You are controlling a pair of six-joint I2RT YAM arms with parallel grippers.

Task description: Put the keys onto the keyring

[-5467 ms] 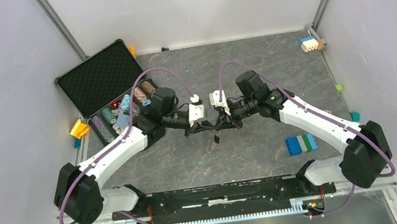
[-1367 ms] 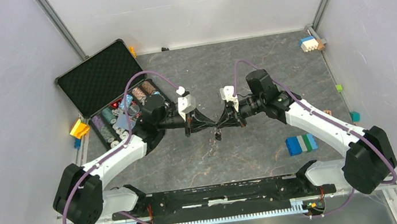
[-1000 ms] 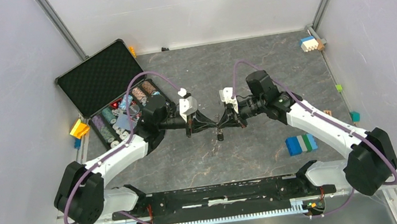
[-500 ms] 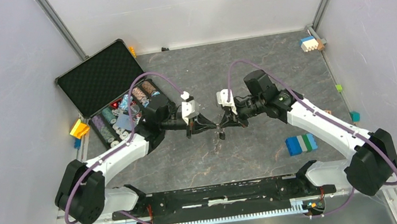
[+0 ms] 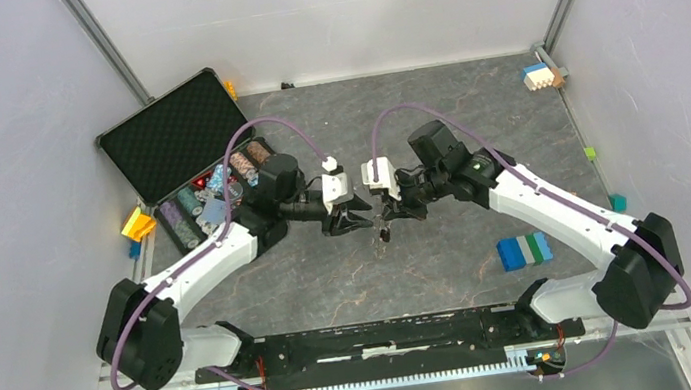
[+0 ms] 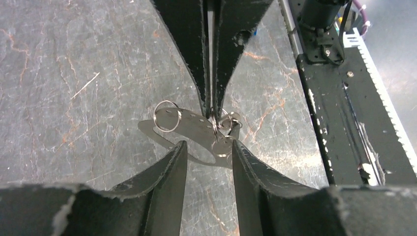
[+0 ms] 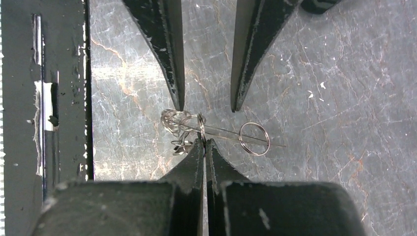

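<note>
My right gripper [image 7: 204,141] is shut on a small silver split ring that belongs to the keyring [image 6: 193,126]. The keyring is a flat grey metal piece with small holes, held above the table. Another ring [image 7: 254,138] hangs at its far end and a cluster of rings [image 7: 174,121] at the pinched end. My left gripper [image 6: 208,147] faces it, open, with its fingertips just short of the flat piece and nothing between them. In the top view both grippers [image 5: 357,219] [image 5: 385,212] meet at mid-table, and a small dark bit [image 5: 384,235] dangles below. I cannot make out the keys.
An open black case [image 5: 175,137] with poker chips lies at the back left, close behind my left arm. A blue-green block [image 5: 524,250] sits at the right and small coloured blocks [image 5: 540,77] at the back right corner. The black base rail [image 5: 390,335] runs along the near edge.
My left gripper was shut against the keyring beside the right one. It has now opened, let go and drawn back a little. My right gripper keeps its grip.
</note>
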